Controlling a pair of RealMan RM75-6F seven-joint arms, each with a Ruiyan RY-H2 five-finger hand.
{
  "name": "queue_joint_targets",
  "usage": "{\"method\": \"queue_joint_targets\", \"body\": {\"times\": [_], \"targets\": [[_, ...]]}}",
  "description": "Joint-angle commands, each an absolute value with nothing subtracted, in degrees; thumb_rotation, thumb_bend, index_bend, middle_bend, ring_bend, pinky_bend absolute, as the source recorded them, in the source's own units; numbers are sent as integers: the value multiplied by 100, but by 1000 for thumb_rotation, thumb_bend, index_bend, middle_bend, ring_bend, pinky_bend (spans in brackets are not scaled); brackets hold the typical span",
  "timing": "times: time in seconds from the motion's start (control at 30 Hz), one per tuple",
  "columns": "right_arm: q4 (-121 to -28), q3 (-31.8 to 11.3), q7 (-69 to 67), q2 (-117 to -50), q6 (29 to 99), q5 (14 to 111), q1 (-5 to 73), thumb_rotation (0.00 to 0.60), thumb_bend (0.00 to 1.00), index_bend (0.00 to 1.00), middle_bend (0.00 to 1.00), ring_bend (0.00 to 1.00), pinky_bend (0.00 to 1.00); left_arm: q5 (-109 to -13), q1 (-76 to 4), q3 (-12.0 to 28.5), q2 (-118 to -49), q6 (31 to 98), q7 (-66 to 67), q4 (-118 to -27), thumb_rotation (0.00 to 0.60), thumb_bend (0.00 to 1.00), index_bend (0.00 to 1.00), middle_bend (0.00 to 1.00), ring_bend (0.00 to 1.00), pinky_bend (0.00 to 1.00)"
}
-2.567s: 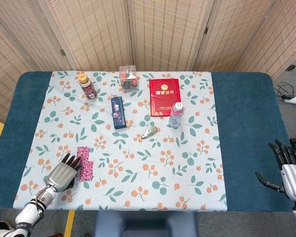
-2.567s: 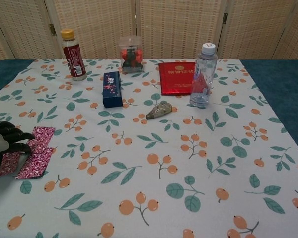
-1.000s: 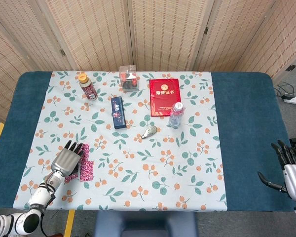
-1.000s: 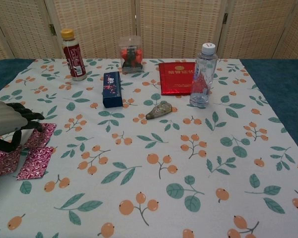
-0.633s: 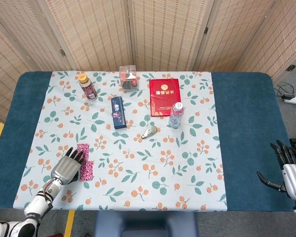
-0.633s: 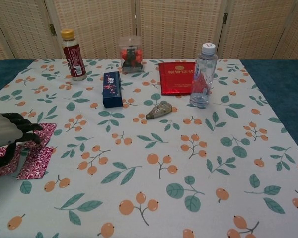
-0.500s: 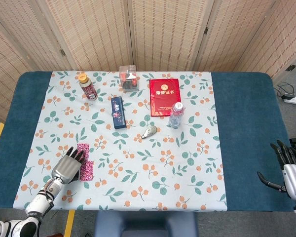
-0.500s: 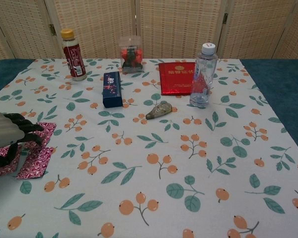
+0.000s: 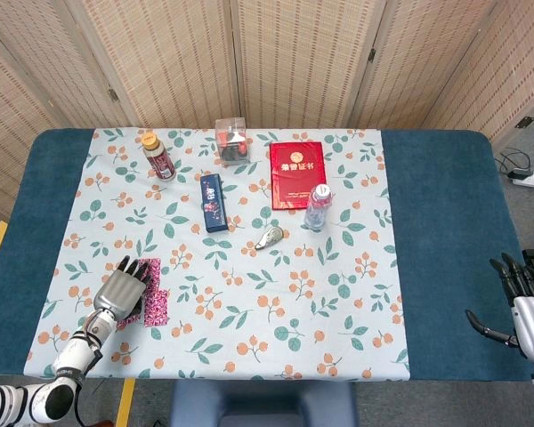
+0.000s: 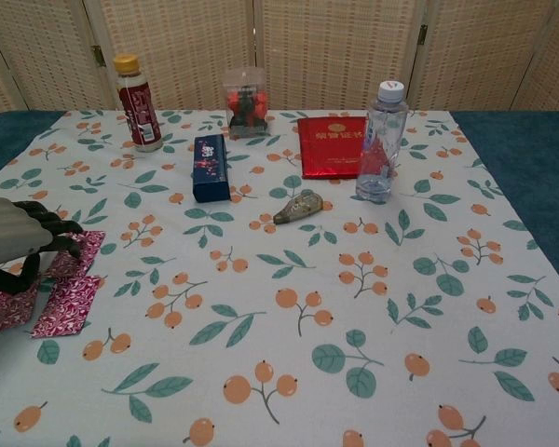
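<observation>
Your left hand point(image 10: 14, 244) covers part of the patterned packet point(image 10: 67, 300), and the chest view's edge cuts both off, so you cannot tell whether the fingers touch it. Your right hand point(image 9: 525, 307) is cut off at the head view's edge, well apart from the packet.

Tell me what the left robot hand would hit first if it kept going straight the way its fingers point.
Probably the pink patterned packet: the left robot hand is over its near edge, fingers pointing up the table. Beyond that lies bare floral tablecloth for a long way. Whether its fingers already touch the packet is unclear.
</observation>
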State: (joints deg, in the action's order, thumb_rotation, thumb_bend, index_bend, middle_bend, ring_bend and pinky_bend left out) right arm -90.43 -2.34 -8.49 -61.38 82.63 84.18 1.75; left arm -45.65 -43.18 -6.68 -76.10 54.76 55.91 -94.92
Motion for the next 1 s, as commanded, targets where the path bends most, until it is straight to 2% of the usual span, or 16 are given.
{"method": "queue_joint_targets", "body": {"times": [0.03, 0.5, 0.9, 1.0], "targets": [[-9035, -231, -858, -6142, 8260, 8419, 175, 295, 328, 0, 0, 0, 0, -4446, -4379, -656, -7637, 5446, 5611, -9441, 225, 942, 162, 0, 0, 0], [-8992, -211, -928, -6143, 8296, 8434, 134, 293, 329, 0, 0, 0, 0, -3944, -4596, -611, -7704, 5486, 5622, -9320, 225, 942, 160, 0, 0, 0], [-9002, -236, -929, -6123, 8313, 8468, 154, 295, 328, 0, 0, 0, 0, -4917, -4230, -721, -7168, 5926, 4785, -9934, 226, 938, 157, 0, 0, 0], [-9003, -244, -928, -6116, 8325, 8477, 158, 296, 329, 0, 0, 0, 0, -5274, -4070, -758, -7016, 5987, 4400, -10041, 263, 857, 161, 0, 0, 0]]}}
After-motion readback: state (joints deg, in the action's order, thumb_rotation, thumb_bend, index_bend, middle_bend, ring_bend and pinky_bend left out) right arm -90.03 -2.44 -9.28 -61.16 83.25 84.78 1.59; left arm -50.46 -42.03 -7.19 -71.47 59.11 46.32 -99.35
